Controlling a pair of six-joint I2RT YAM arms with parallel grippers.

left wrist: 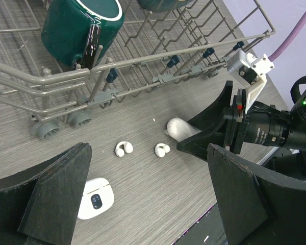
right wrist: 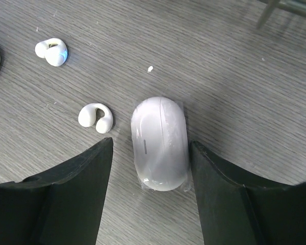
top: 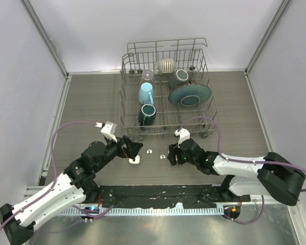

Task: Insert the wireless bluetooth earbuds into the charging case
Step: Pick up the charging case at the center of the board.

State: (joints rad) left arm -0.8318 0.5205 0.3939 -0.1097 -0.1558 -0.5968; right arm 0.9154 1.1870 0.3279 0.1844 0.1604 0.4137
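Half-open right hand [right wrist: 151, 147] straddles the oblong white case [right wrist: 159, 143].

Left gripper [left wrist: 149, 151] jaws wide apart, nothing between the pads. Rack [left wrist: 143, 61] across the top, green mug [left wrist: 84, 25] lying inside. Two earbuds [left wrist: 124, 148] [left wrist: 162, 149] side by side on the table, just below the rack. White case [left wrist: 96, 198] further below the rack, by the left finger [left wrist: 51, 199]. Right gripper [left wrist: 194, 133] at an oval pod [left wrist: 177, 127], right of the earbuds.
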